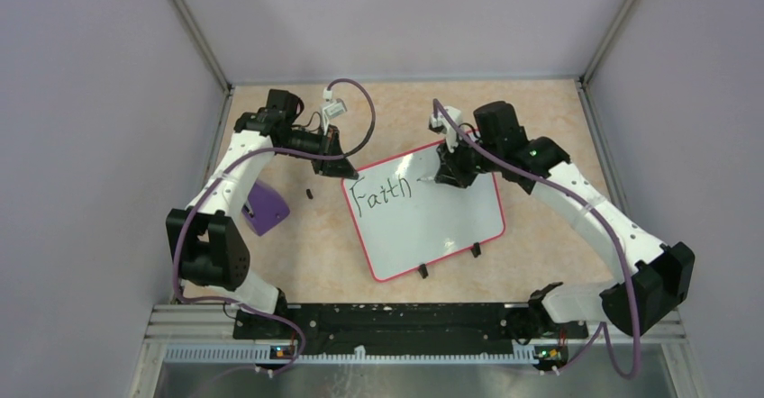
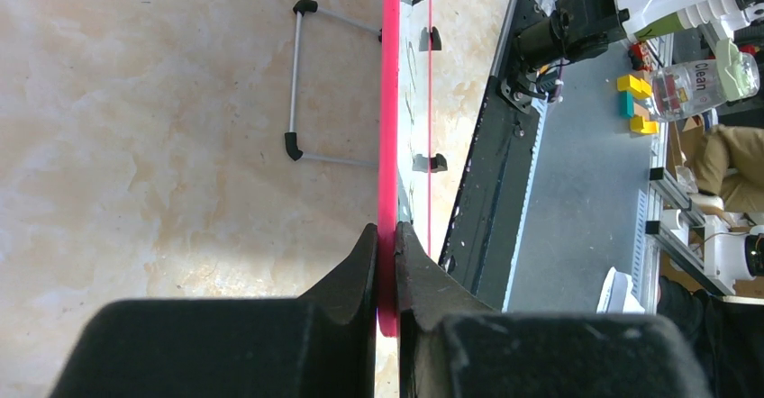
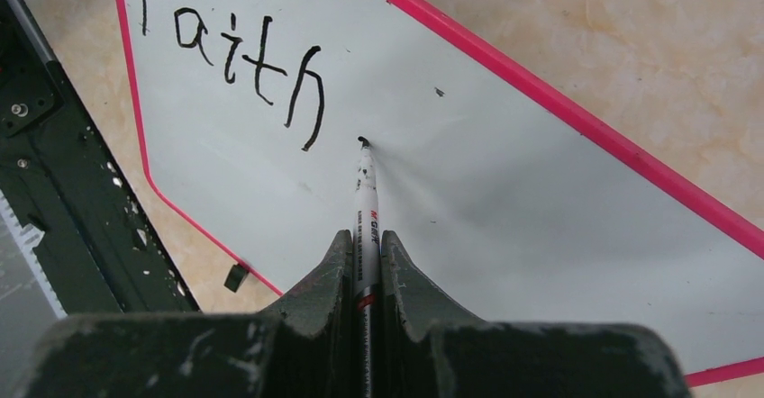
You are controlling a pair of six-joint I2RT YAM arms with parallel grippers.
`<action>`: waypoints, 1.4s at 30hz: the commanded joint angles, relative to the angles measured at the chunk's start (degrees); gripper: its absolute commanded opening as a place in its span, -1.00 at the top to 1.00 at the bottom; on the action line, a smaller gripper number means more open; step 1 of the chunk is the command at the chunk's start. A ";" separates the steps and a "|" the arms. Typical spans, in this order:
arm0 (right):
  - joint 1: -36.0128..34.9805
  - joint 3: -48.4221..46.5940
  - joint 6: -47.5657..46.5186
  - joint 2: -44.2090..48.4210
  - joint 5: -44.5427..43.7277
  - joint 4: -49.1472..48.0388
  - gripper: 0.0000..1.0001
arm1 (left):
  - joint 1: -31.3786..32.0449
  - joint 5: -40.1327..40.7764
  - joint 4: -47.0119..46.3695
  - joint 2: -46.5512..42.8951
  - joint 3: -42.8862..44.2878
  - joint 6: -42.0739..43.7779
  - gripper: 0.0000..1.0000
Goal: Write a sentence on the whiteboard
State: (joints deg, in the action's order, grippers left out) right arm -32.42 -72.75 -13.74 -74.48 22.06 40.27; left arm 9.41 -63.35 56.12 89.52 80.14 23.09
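Observation:
The whiteboard (image 1: 432,227) lies tilted in the middle of the table, white with a red-pink rim. The sentence (image 1: 383,193) reads "Faith" in black near its top left corner. My left gripper (image 1: 346,173) is shut on the rim at that corner; the left wrist view shows the whiteboard (image 2: 389,101) edge-on between the closed left gripper (image 2: 386,229). My right gripper (image 3: 366,234) is shut on a white marker (image 3: 365,195). Its black tip touches the whiteboard (image 3: 504,173) just right of the "h" of the sentence (image 3: 234,56). From above, the right gripper (image 1: 448,173) hovers over the board's top edge.
A purple block (image 1: 264,207) lies left of the board, under the left arm, with a small black piece (image 1: 309,194) between them. The board's wire stand (image 2: 295,83) sticks out underneath. The black base rail (image 1: 387,317) runs along the near edge. Grey walls enclose the table.

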 commanded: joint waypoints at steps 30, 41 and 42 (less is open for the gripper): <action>0.23 4.55 -2.88 3.42 -0.79 0.82 1.00 | 0.43 1.89 0.22 0.56 -0.32 1.87 1.00; 0.33 -3.81 -4.10 2.56 -2.02 4.41 1.00 | 0.45 1.40 0.09 0.69 -0.17 1.78 1.00; 0.34 -4.63 -3.84 2.44 -1.57 4.58 1.00 | 0.48 1.43 0.12 0.59 -0.18 1.85 1.00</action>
State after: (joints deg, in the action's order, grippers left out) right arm -31.77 -71.33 -16.99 -72.40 20.60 45.06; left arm 9.41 -63.33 56.14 89.52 80.14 23.11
